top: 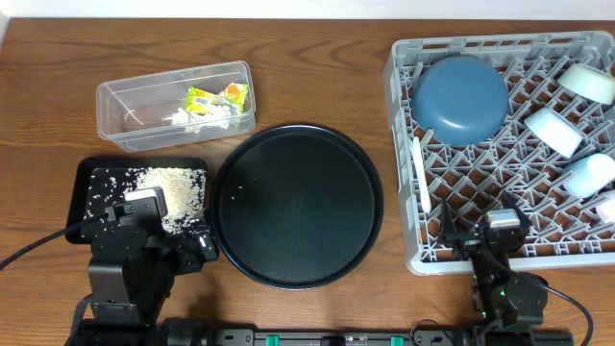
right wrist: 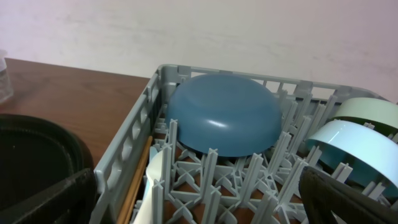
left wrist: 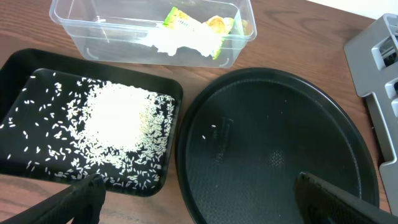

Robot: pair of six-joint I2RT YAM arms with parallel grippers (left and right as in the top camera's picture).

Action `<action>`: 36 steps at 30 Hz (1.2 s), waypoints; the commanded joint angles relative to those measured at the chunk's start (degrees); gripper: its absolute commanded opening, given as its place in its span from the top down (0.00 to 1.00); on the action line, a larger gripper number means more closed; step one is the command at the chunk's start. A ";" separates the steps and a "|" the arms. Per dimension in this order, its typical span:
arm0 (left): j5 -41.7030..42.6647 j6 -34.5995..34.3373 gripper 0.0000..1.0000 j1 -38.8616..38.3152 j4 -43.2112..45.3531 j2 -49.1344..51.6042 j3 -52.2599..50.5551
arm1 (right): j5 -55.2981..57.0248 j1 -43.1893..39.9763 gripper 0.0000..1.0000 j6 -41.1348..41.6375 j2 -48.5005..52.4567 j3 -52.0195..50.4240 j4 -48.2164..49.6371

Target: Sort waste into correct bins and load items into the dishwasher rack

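By the look of it the sorting is all but finished. The snack wrappers (top: 216, 96) and the crumpled white tissue (top: 207, 117) lie together in the clear tub (top: 120, 115), and the rice (top: 173, 187) is heaped in the shallow black rectangular tray (top: 88, 171), with loose grains scattered across its floor. The round black tray (top: 307, 211) between the bins and the rack is bare apart from a few stray grains (left wrist: 211, 132), which may be the only waste left to clear.

The dishwasher rack (top: 399, 115) is loaded. The dark-blue bowl (top: 459, 98) sits upside down near its back left corner, the pale teal and white cups (top: 554, 132) lean along the right side, and the white spoon (top: 420, 173) lies by the left wall with a wooden chopstick (right wrist: 138, 177) beside it. Nothing else lies loose on the counter (top: 58, 58).

The left tool (left wrist: 198, 182) hangs over the near edges of the two black trays, spread wide and holding nothing. The right tool (right wrist: 196, 180) sits at the rack's near left corner, equally wide and also holding nothing.
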 commanded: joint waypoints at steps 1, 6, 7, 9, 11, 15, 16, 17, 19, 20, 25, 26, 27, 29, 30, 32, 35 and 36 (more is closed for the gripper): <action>-0.48 -0.35 0.02 0.09 0.20 -0.26 0.02 | -0.83 0.35 0.01 -0.76 -0.44 -0.04 -0.17; -0.48 -0.35 0.02 0.09 0.13 -0.28 0.02 | -0.83 0.35 0.01 -0.76 -0.44 -0.04 -0.17; -0.48 -0.35 0.02 0.09 -0.11 -0.33 0.02 | -0.83 0.35 0.01 -0.76 -0.44 -0.04 -0.17; -1.55 0.50 0.02 0.15 -0.87 -0.70 -0.02 | -0.83 0.35 0.01 -0.76 -0.44 -0.04 -0.17; -2.60 1.14 0.02 0.15 -1.44 -1.75 -0.15 | -0.83 0.35 0.01 -0.76 -0.44 -0.04 -0.17; -4.98 1.29 0.02 0.33 0.87 -5.97 -2.86 | -0.83 0.35 0.01 -0.76 -0.44 -0.04 -0.17; -5.25 1.75 0.02 0.44 2.23 -7.21 -4.20 | -0.83 0.35 0.01 -0.76 -0.44 -0.04 -0.17; -5.22 2.51 0.02 0.66 4.15 -8.66 -5.97 | -0.83 0.35 0.01 -0.76 -0.44 -0.04 -0.17; -5.18 3.91 0.02 1.14 9.57 -12.11 -10.84 | -0.83 0.35 0.01 -0.76 -0.44 -0.04 -0.17; -5.16 4.24 0.02 1.40 12.41 -13.88 -13.57 | -0.83 0.35 0.01 -0.76 -0.44 -0.04 -0.17; -4.94 5.38 0.02 2.71 31.82 -22.62 -28.15 | -0.83 0.35 0.01 -0.76 -0.44 -0.04 -0.17; -4.76 5.42 0.02 2.97 36.04 -24.26 -30.88 | -0.83 0.35 0.01 -0.76 -0.44 -0.04 -0.17; -4.66 5.40 0.02 3.28 40.76 -26.08 -33.88 | -0.83 0.35 0.01 -0.76 -0.44 -0.04 -0.17; -4.55 5.40 0.02 3.76 48.48 -28.89 -38.82 | -0.83 0.35 0.01 -0.76 -0.44 -0.04 -0.17; -4.57 5.44 0.02 3.91 52.61 -29.66 -41.16 | -0.83 0.35 0.01 -0.76 -0.44 -0.04 -0.17; -4.55 6.23 0.03 4.35 60.48 -29.33 -44.94 | -0.83 0.35 0.01 -0.76 -0.44 -0.04 -0.17; -4.46 7.02 0.02 4.35 64.02 -29.57 -48.98 | -0.83 0.35 0.01 -0.76 -0.44 -0.04 -0.17; -4.42 7.02 0.02 4.35 61.00 -29.57 -48.87 | -0.83 0.35 0.01 -0.76 -0.44 -0.04 -0.17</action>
